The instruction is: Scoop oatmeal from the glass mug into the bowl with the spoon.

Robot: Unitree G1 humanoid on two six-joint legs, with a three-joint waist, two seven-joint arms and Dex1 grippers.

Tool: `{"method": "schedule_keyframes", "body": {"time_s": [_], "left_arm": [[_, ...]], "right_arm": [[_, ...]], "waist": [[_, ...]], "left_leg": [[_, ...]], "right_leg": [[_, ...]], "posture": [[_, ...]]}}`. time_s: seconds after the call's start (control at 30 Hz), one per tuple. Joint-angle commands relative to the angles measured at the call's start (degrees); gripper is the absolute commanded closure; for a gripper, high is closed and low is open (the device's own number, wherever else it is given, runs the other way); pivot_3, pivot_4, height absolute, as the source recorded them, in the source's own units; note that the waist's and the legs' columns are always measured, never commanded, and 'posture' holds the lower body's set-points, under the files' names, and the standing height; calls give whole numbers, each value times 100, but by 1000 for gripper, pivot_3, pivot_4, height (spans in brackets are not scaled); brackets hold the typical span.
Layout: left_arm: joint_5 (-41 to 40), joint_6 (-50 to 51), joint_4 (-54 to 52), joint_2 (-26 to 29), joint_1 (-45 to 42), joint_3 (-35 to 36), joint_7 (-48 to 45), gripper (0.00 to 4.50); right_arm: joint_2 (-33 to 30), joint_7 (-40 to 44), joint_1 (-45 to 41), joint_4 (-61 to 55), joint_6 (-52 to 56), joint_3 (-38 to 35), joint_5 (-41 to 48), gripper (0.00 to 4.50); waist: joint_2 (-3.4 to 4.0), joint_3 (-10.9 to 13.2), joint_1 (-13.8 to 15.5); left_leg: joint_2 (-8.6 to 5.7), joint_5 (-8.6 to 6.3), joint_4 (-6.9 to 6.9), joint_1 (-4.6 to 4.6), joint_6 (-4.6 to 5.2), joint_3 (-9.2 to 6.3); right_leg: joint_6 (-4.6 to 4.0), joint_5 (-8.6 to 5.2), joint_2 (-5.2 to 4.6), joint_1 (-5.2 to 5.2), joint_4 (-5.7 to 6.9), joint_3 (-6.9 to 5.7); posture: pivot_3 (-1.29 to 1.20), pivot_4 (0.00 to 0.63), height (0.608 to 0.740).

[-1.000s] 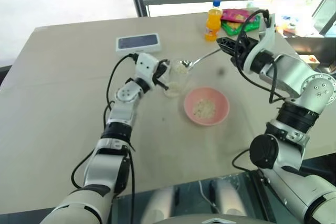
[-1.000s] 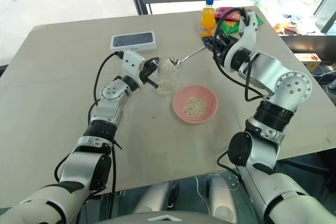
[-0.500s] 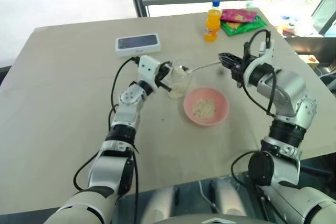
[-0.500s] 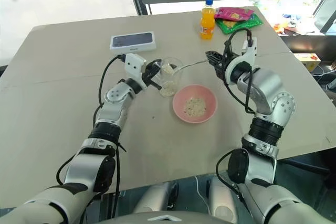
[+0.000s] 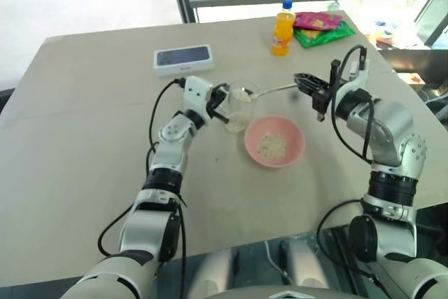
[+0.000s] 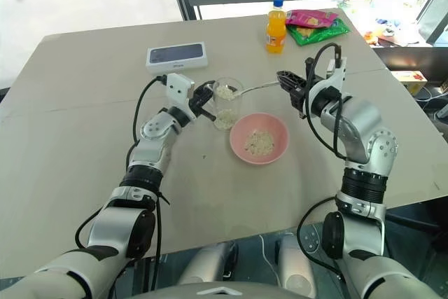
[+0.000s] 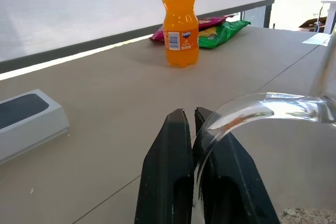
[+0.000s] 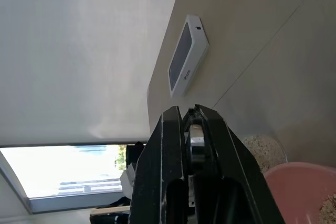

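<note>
oatmeal is heaped on the spoon head, held over the glass mug, with more at the mug's bottom and a clump in the pink bowl just beside it. the spoon handle is clamped by the right gripper; the mug's handle is pinched by the left gripper. "fanta" is read on the orange bottle; writing on the white box is too small to read. a beige table is set by bright windows. snack bags are seen behind the bottle.
</note>
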Motion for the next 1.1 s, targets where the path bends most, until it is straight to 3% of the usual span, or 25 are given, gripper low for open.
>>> {"method": "schedule_keyframes", "body": {"time_s": [0.03, 0.4, 0.8, 1.1], "left_arm": [[89, 15, 59, -24, 119, -127, -81, 4461], [134, -60, 133, 43, 183, -140, -127, 4461], [197, -214, 542, 162, 9, -144, -206, 4461], [220, -328, 790, 142, -108, -184, -261, 4461]], "right_arm": [[-43, 80, -73, -364, -155, -23, 214, 4500], [-15, 225, 28, -627, 90, -399, 214, 4500], [-216, 613, 821, -1277, 716, -776, 214, 4500], [-1016, 1166, 1540, -1534, 1043, -467, 214, 4500]], "waist": [[0, 0, -3], [0, 0, 1], [2, -3, -8], [1, -3, -4]], "left_leg": [[0, 0, 0, 0, 0, 0], [1, 0, 1, 0, 0, 0], [2, -3, 0, 17, 5, 6], [3, -3, 0, 39, 6, 21]], "right_leg": [[0, 0, 0, 0, 0, 0], [0, 0, 1, 0, 0, 0], [0, 0, 5, 11, 8, 4], [1, -1, 5, 25, 18, 17]], "posture": [[0, 150, 740], [0, 150, 740], [0, 150, 740], [0, 150, 740]]}}
